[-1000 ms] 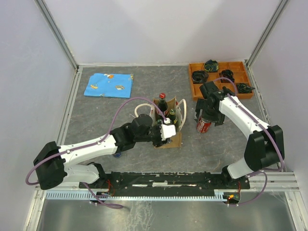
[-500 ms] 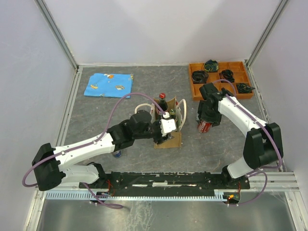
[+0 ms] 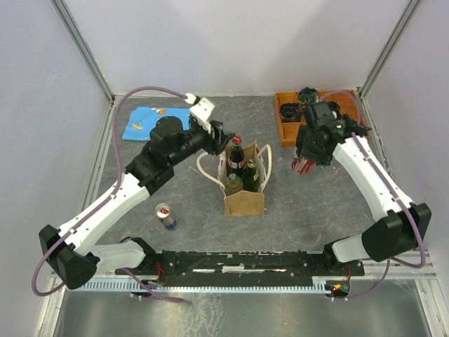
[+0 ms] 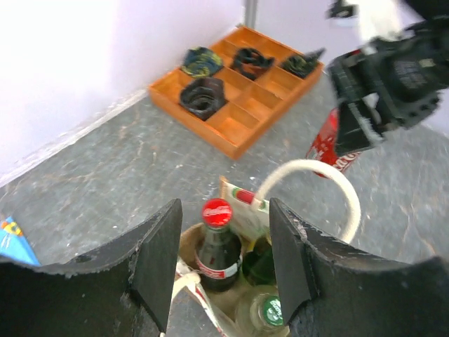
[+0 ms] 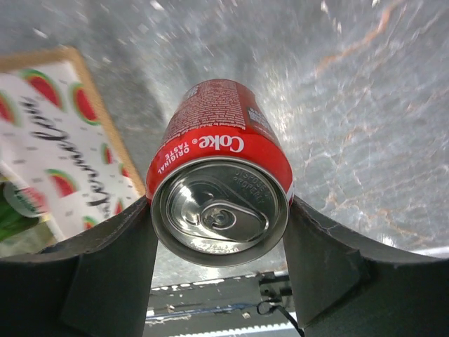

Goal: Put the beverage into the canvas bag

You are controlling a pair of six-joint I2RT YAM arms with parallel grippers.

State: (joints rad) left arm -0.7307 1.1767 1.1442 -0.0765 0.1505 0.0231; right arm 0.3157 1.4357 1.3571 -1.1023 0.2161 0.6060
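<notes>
Carried from its earlier spot, the Coke can [image 5: 219, 175] sits pinched between right fingers [image 5: 105, 274]; left fingers [image 4: 158, 260] spread

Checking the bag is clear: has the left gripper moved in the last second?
Yes. The left gripper went from the near side of the canvas bag to its far-left corner, nearer the blue cloth.

Lab cell: white walls [image 3: 245, 42], aluminium frame [image 3: 83, 49]

Table [image 3: 316, 207]: bag [image 3: 244, 201], tray [image 3: 284, 135], cloth [image 3: 140, 128], small can [image 3: 166, 216]
</notes>
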